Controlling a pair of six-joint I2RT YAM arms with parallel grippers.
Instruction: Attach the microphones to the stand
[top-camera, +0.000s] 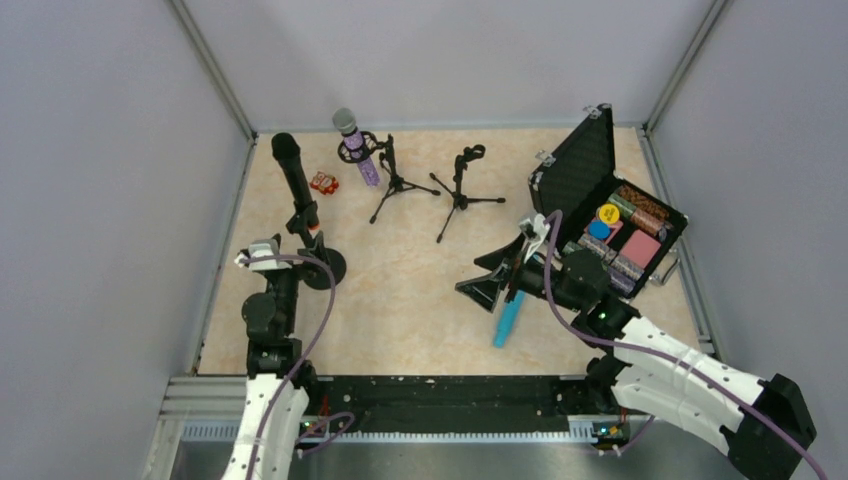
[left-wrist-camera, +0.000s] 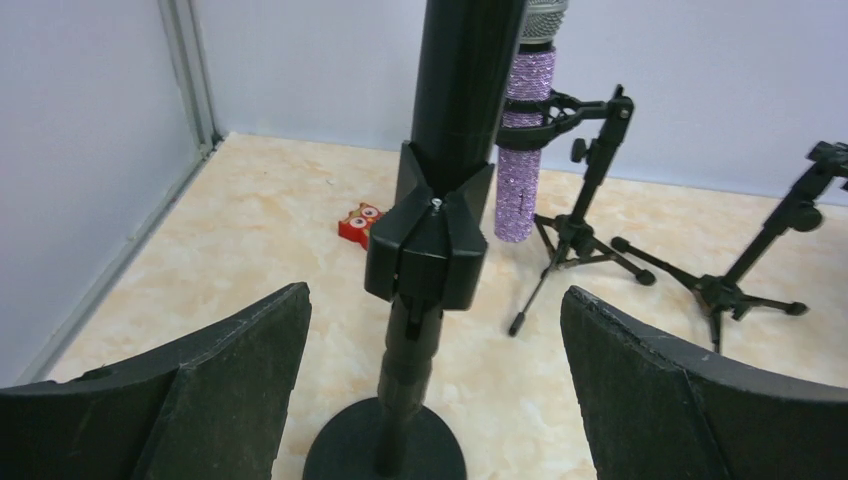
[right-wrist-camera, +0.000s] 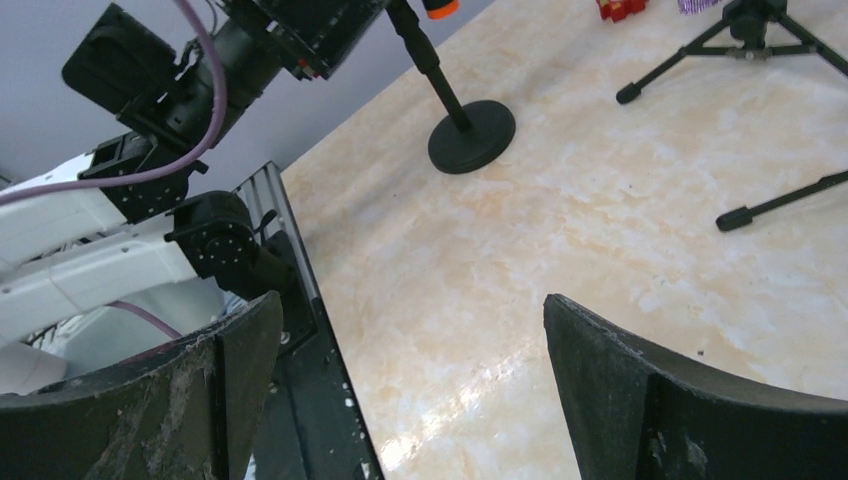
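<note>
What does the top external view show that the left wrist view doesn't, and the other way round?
Only top external: the turquoise microphone lying flat near the right gripper, and the open black case. Only left wrist: the small screw on the clip holding the black microphone. Both: the black microphone upright on its round-base stand, the purple microphone clipped in a tripod stand, the empty tripod stand, the red toy.
</note>
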